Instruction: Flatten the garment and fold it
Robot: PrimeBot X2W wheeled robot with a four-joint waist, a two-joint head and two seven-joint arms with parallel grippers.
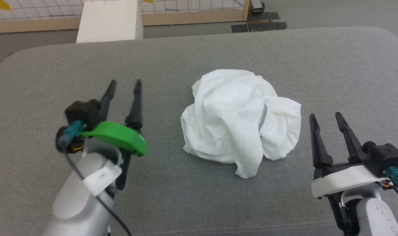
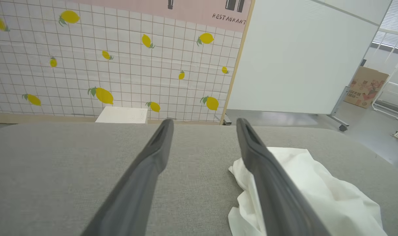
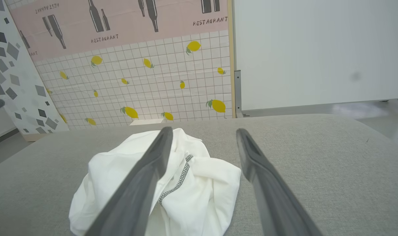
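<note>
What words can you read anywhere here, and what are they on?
"RESTAURANT": pink wall panel, repeated beside bottle drawings.
Cardboard box print: too small to read.
Garment: no text.

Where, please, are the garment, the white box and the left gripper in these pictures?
garment (image 1: 233, 121): head view, on its crumpled middle.
white box (image 1: 108, 21): head view, on its top face.
left gripper (image 1: 125, 82): head view, midway between its fingertips.

White box (image 1: 110, 21) beyond grey tabletop's (image 1: 199, 203) far-left edge; lemon-print wall panel (image 2: 120, 65) behind; cardboard box (image 2: 366, 87) on floor.
</note>
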